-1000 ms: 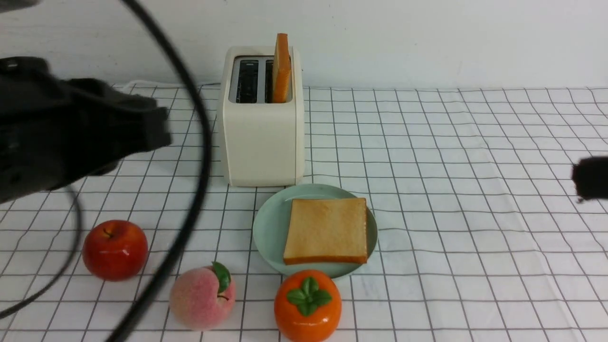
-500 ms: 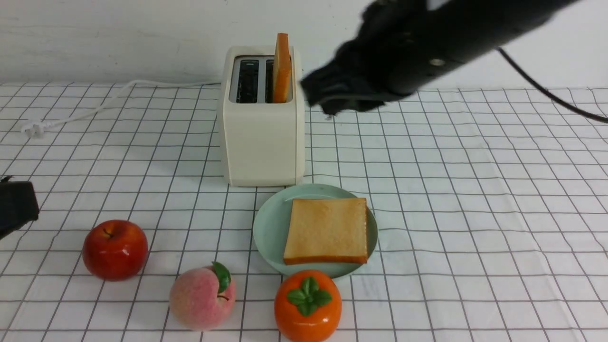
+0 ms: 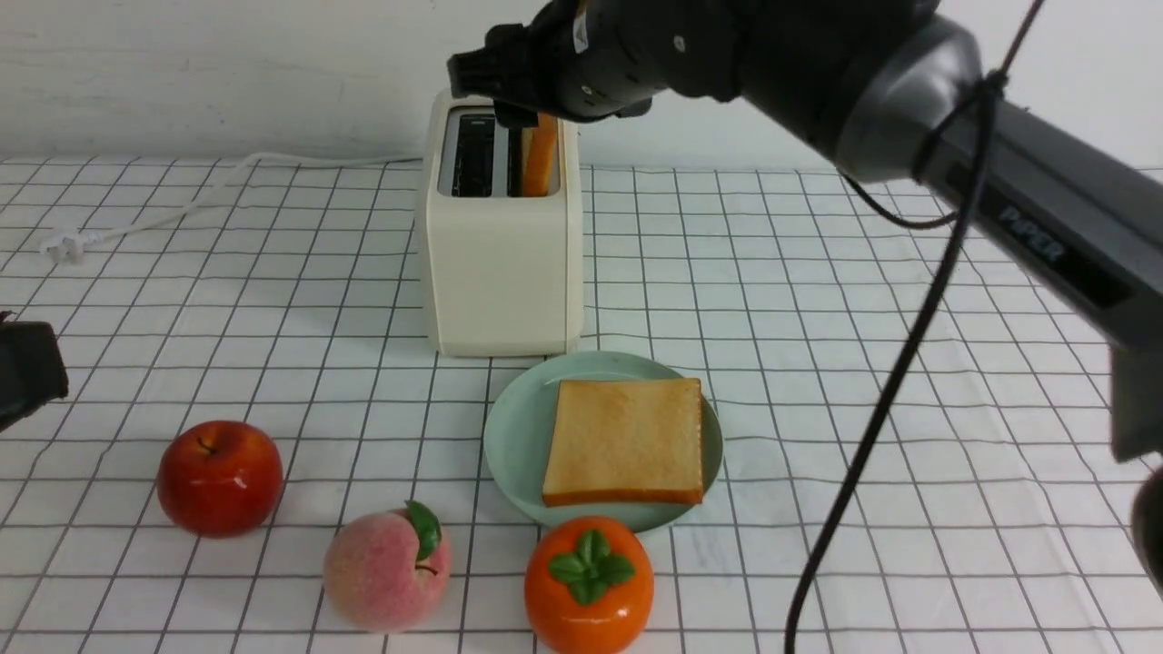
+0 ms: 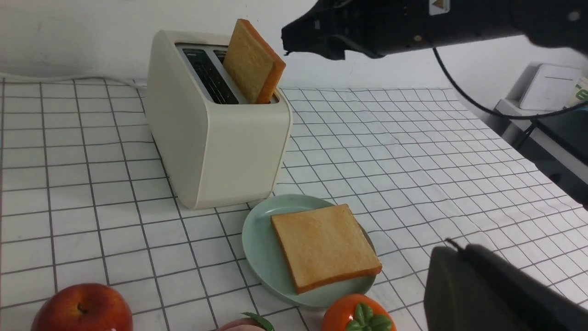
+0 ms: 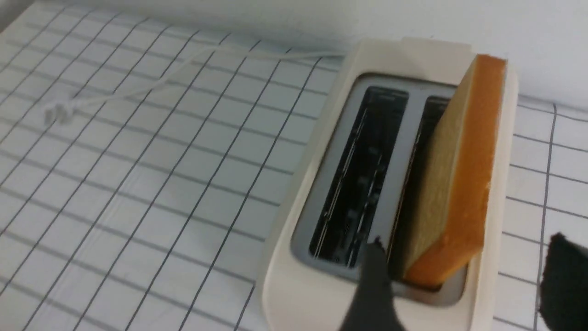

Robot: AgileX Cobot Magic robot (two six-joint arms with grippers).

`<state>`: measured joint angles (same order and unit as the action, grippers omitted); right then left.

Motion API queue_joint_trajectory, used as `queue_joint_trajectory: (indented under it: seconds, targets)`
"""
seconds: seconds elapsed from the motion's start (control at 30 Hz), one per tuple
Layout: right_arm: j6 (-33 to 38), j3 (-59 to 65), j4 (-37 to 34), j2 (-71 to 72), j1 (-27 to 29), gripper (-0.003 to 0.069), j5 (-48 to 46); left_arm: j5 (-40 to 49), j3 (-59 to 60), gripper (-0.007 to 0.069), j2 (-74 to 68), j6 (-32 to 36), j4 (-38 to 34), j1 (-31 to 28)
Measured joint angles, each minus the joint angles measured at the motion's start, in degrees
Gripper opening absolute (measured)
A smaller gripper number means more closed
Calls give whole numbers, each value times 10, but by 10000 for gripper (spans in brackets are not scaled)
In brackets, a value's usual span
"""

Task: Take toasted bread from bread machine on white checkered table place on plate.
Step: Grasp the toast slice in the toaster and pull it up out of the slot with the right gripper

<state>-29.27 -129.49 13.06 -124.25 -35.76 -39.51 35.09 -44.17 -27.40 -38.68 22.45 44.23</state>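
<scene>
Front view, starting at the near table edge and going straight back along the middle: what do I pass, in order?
persimmon-shaped fruit → plate carrying the flat toast slice → bread machine, with the upright toast slice standing in its slot.

Plain white wall [image 3: 227, 73], soft even light, white box [image 4: 549, 87] on a grey side shelf [image 4: 507, 106]

Bright, even light; soft shadows beside bread machine [image 3: 500, 272]; right wrist view blurred
</scene>
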Motion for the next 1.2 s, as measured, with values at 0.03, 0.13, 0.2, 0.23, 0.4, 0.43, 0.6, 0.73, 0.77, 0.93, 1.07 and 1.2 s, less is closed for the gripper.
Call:
queue_joint_trajectory:
  seconds: [0.03, 0.13, 0.2, 0.23, 0.4, 0.43, 0.6, 0.73, 0.77, 0.93, 1.07, 1.2]
  targets:
    - [-8, 0, -2, -11, 8, 544, 16, 0, 0, -13, 0, 0, 0, 0]
    - [-20, 0, -22, -41, 26, 563, 46, -1, 1, -13, 0, 1, 0, 0]
    - [-21, 0, -30, -51, 29, 557, 58, -1, 1, -13, 0, 1, 0, 0]
    - [-22, 0, -36, -59, 30, 542, 66, -1, 1, -13, 0, 1, 0, 0]
    - [-25, 0, -39, -77, 29, 470, 102, 0, 1, -13, 0, 1, 0, 0]
    - [-26, 0, -39, -79, 29, 454, 111, 0, 1, -13, 0, 1, 0, 0]
    - [-26, -3, -37, -91, 29, 332, 131, 0, 1, -13, 0, 1, 0, 0]
    - [-26, -4, -24, -91, 29, 222, 133, 0, 1, -13, 0, 1, 0, 0]
    - [-26, -4, -17, -91, 29, 187, 134, 0, 1, -13, 0, 1, 0, 0]
    - [-26, -4, -1, -91, 29, 127, 142, 0, 1, -13, 0, 1, 1, 0]
    - [-26, -4, 12, -81, 28, 127, 151, 0, 1, -13, 0, 1, 3, 0]
    - [-26, -4, 17, -52, 25, 127, 163, 0, 1, -13, 0, 1, 3, 0]
